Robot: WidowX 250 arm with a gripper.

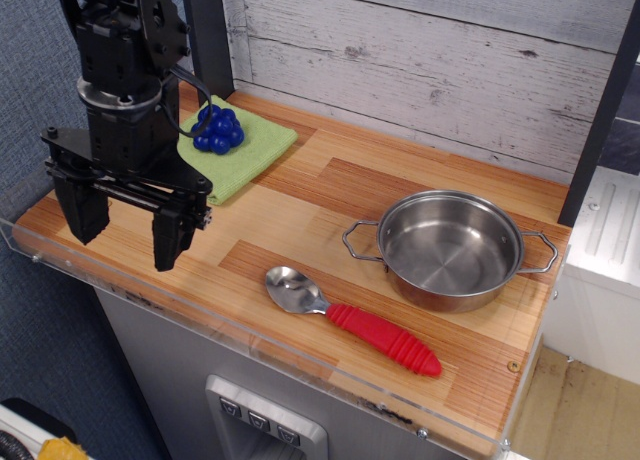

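Note:
My black gripper (125, 230) hangs over the left end of the wooden counter (300, 220), its two fingers spread wide and nothing between them. Just behind it lies a green cloth (250, 150) with a bunch of blue grapes (218, 128) resting on it. To the right of the gripper, near the front edge, lies a spoon (350, 320) with a metal bowl and a red handle. A steel pot (450, 250) with two side handles stands further right, empty.
A clear plastic lip (250, 335) runs along the counter's front edge. A whitewashed plank wall (430, 70) backs the counter. A dark post (600, 120) rises at the right end.

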